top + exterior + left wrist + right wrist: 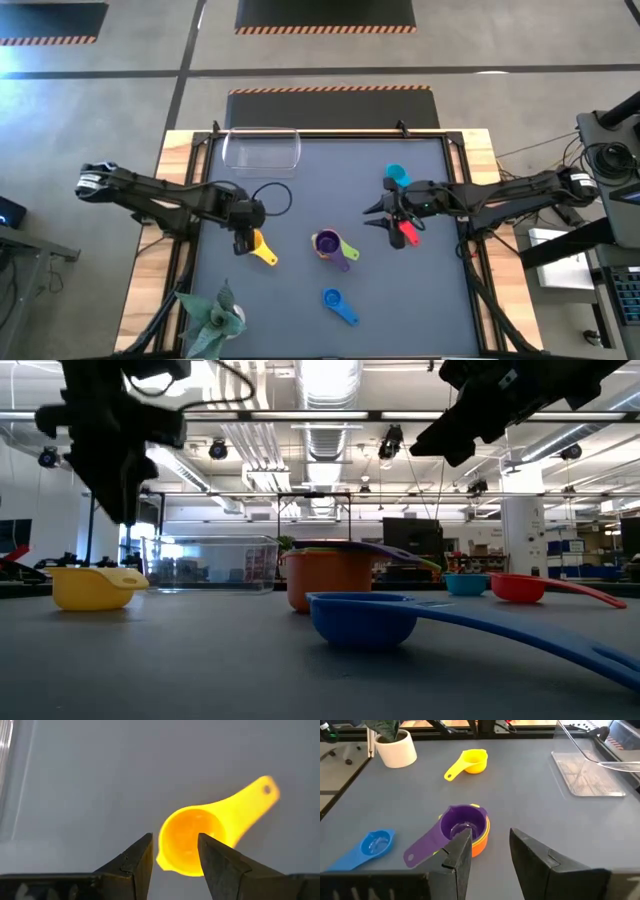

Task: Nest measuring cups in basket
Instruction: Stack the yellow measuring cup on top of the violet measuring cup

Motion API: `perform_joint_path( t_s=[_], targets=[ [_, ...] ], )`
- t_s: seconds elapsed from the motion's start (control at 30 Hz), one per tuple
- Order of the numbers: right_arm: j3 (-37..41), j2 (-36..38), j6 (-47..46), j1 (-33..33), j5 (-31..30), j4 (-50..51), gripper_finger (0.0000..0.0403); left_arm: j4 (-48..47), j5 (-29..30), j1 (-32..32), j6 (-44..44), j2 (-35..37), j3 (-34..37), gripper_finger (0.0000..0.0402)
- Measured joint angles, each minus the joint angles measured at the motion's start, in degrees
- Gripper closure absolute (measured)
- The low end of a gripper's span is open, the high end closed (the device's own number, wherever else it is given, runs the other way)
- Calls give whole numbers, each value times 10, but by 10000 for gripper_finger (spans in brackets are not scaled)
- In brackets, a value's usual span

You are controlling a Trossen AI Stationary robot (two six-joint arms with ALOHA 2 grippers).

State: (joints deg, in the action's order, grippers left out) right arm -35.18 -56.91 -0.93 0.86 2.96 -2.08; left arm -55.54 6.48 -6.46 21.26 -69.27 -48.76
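Directly below the left end effector [175,852], whose fingers stand open and empty, the yellow cup [192,839] lies on the desk [300,190], its handle pointing away from the clear basket [262,148]. Over the red cup [408,233], the right end effector [388,212] hangs part open, holding nothing.

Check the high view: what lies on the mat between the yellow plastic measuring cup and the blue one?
Nothing: between the yellow plastic measuring cup and the blue plastic measuring cup, the high view shows only bare dark mat.
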Motion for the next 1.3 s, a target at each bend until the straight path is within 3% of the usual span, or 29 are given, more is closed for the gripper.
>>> perform_joint_path(
  t_s=[0.63, 0.73, 0.83, 0.93, 1.3],
  targets=[
    [0, -50, -20, 0, 0, -5, 304, 107, -27, 21, 2, -8, 121, 267],
    [0, -47, -17, 0, -1, -4, 308, 117, -27, 21, 4, -11, 129, 286],
    [-1, -46, -14, 0, -1, -4, 312, 120, -27, 21, 7, -15, 129, 334],
    [-1, -47, -14, 0, -1, -4, 316, 118, -27, 21, 11, -20, 115, 389],
    [-1, -47, -14, 0, -1, -4, 328, 111, -21, 21, -36, -26, -58, 400]
  ],
)
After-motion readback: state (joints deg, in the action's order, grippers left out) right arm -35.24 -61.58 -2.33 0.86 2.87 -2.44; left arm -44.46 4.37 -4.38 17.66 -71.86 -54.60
